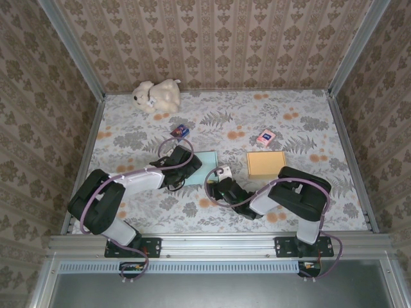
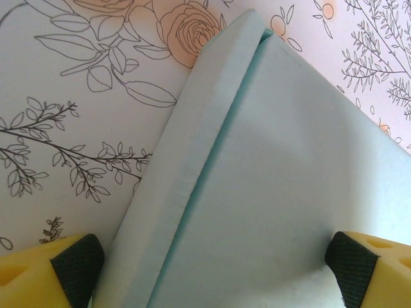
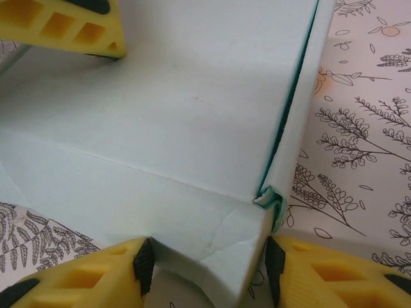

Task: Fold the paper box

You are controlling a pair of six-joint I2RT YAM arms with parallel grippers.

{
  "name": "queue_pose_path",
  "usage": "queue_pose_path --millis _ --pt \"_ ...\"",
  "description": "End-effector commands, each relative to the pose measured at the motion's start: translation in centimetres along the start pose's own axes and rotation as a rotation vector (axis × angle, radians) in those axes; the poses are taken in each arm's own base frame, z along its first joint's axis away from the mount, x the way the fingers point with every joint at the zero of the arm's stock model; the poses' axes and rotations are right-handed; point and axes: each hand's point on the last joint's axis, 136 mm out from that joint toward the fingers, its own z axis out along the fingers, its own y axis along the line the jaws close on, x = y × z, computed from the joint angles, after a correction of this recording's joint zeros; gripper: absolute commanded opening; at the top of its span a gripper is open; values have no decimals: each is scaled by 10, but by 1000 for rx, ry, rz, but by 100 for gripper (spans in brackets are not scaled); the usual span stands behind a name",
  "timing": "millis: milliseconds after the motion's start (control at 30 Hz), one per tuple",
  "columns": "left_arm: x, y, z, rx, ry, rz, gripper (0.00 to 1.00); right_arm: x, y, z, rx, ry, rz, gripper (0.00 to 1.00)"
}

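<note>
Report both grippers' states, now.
Left gripper: open, with the box between its fingers.
Right gripper: half open, with the box's corner between its fingers.

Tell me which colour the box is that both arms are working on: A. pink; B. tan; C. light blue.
C: the paper box is light blue in the top view and up close in both wrist views, while the tan box lies apart to its right.
</note>
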Motion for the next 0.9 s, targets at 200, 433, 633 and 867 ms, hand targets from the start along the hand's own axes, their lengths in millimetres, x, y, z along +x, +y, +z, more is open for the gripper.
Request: queue_pose_path --millis 200,433,633,867 --pt "58 77 1 -231 235 -11 94 36 -22 -3 43 147 -13 53" --pt "62 75 1 -227 244 -4 94 26 -21 17 91 140 -52 59" --pt "66 73 0 -216 260 6 93 20 -30 34 172 113 -69 61" --pt "67 71 -3 -201 260 15 93 18 -15 60 128 144 -53 61"
